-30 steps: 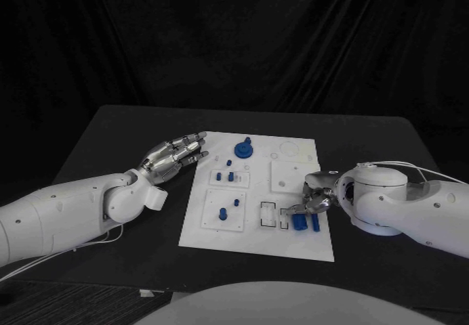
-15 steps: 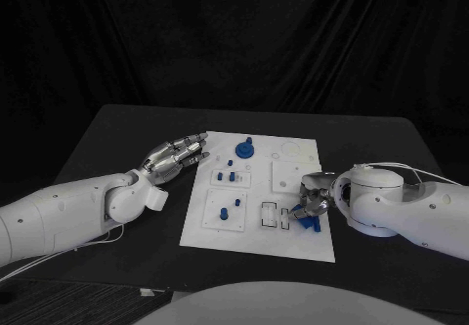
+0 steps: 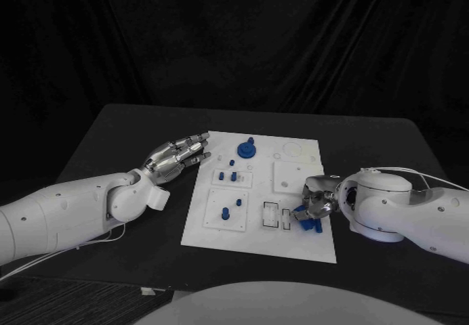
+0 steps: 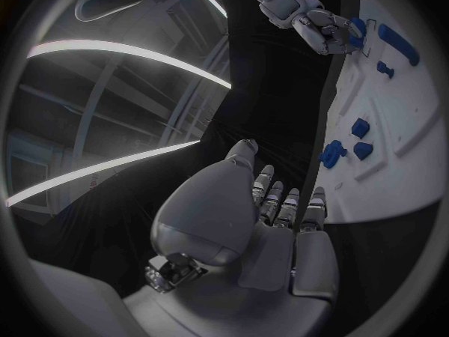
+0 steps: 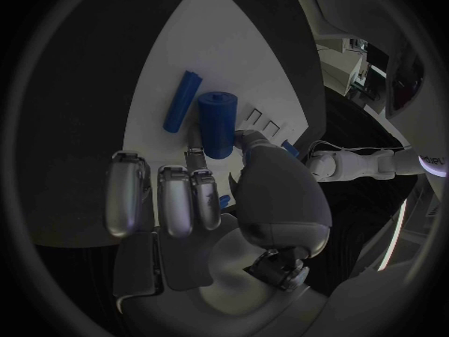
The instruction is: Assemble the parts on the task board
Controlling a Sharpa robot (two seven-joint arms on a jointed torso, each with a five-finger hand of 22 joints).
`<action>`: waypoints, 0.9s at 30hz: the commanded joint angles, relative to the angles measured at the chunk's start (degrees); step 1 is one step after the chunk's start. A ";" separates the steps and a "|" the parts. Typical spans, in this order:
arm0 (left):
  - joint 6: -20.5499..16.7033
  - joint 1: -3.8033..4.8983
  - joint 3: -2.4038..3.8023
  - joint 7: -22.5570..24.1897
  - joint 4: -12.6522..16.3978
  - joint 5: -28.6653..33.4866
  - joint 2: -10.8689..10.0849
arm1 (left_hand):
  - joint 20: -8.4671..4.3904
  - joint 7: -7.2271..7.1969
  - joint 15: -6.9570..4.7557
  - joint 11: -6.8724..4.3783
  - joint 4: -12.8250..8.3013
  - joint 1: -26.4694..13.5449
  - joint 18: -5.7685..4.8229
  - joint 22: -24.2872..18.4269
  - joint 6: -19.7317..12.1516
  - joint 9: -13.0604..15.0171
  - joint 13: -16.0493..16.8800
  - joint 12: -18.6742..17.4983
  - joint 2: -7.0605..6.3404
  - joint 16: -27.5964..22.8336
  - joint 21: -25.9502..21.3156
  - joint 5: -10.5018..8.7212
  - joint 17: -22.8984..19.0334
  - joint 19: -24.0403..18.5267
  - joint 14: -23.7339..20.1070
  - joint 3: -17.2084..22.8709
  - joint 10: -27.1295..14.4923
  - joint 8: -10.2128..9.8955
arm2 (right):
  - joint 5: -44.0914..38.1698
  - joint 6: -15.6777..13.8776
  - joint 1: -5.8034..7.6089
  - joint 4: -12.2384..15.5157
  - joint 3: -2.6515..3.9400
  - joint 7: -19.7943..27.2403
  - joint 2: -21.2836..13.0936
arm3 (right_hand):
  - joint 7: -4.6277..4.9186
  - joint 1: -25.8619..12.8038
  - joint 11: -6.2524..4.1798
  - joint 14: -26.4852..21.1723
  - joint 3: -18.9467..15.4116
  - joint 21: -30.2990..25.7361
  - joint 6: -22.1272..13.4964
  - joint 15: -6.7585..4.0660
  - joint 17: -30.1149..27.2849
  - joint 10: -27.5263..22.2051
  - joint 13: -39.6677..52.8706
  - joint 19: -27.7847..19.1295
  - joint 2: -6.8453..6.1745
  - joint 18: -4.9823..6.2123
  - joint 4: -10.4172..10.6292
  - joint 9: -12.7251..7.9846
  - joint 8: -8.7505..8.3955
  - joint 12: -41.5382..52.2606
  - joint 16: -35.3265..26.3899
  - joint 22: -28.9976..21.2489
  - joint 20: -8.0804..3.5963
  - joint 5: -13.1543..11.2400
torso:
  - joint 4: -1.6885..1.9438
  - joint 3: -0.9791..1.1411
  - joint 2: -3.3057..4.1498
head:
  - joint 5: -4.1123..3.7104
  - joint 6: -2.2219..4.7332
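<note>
The white task board [image 3: 256, 233] lies mid-table. At its right edge, my right hand [image 3: 314, 202] pinches a blue cylinder [image 3: 304, 223] between thumb and a finger, low over the board. The right wrist view shows this cylinder [image 5: 217, 123] in the fingertips [image 5: 197, 157], and a ribbed blue part [image 5: 182, 101] lying flat on the board beside it. My left hand [image 3: 179, 154] hovers by the board's far left edge, fingers apart and holding nothing. The left wrist view shows the board [image 4: 402, 112] past that hand [image 4: 272, 217].
A blue knobbed part [image 3: 245, 147] stands at the board's far side. Small blue pegs [image 3: 228, 176] and a taller peg [image 3: 226, 215] stand in square plates on its left half. Rectangular slots [image 3: 269, 215] lie just left of the right hand. Bare black table [image 3: 391, 149] surrounds the board.
The right hand has stayed almost in place, and the blue cylinder has tilted in its grip. The left hand has stayed where it was.
</note>
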 commanded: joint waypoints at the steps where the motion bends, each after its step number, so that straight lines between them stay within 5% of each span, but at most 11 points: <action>1: 0.90 -0.08 0.06 0.38 0.01 0.29 0.10 | 0.24 0.21 0.15 0.19 -0.06 0.15 1.02 -0.05 -0.09 0.05 -0.08 -0.32 -0.24 0.25 0.17 0.33 0.02 -0.09 -0.15 0.35 -0.34 0.18 | 7.94 -4.42 0.11 0.73 -0.05 0.71 -0.55 | -0.77 -0.74 -0.73 4.51 8.64 0.30 -0.32 -0.38 7.23 6.40 15.09 2.32 0.64 0.04 -7.88 0.97 0.77 0.20 0.20 11.48 -0.14 4.65 | -0.03 0.00 0.02 | 0.11 -0.01; 9: 1.01 -0.11 0.06 0.09 -0.10 0.29 0.23 | 0.25 0.24 0.16 0.23 -0.07 0.13 1.02 -0.09 -0.11 0.05 -0.08 -0.31 -0.19 0.23 0.16 0.37 0.01 -0.10 -0.17 0.42 -0.34 0.19 | 24.30 -8.78 2.31 1.02 -0.04 1.90 -0.38 | -1.12 -3.30 -1.01 4.46 9.40 0.41 -0.13 -0.61 6.74 6.40 15.09 2.38 0.80 0.03 -7.32 2.19 2.04 0.20 0.02 11.50 -0.35 2.82 | -0.04 0.01 0.01 | 0.06 -0.01; 21: 1.26 -0.12 0.06 -0.17 -0.14 0.29 0.39 | 0.25 0.24 0.16 0.23 -0.07 0.13 1.02 -0.09 -0.11 0.05 -0.08 -0.31 -0.19 0.23 0.16 0.37 0.01 -0.10 -0.17 0.42 -0.34 0.19 | 33.32 -8.78 2.67 -1.32 -0.05 1.15 3.14 | -1.05 -5.82 -0.96 4.37 9.75 -0.13 -1.67 -0.63 6.01 6.40 15.09 2.22 1.05 0.16 -6.81 3.27 2.73 0.20 -0.24 11.31 -0.43 -3.31 | 0.01 -0.03 -0.01 | 0.02 -0.01; 27: 1.46 -0.13 0.06 -0.20 -0.13 0.29 0.49 | 0.25 0.24 0.16 0.23 -0.07 0.13 1.02 -0.09 -0.11 0.05 -0.08 -0.31 -0.19 0.23 0.16 0.37 0.01 -0.10 -0.17 0.42 -0.34 0.19 | 32.84 -8.25 1.99 -2.56 -0.06 0.68 4.67 | -0.34 -6.92 -0.34 4.22 8.57 -1.05 -4.15 -0.13 5.33 6.40 15.09 1.86 0.80 0.34 -6.57 3.82 2.91 0.20 -0.54 11.02 -0.04 -13.04 | 0.04 -0.03 0.02 | 0.07 -0.01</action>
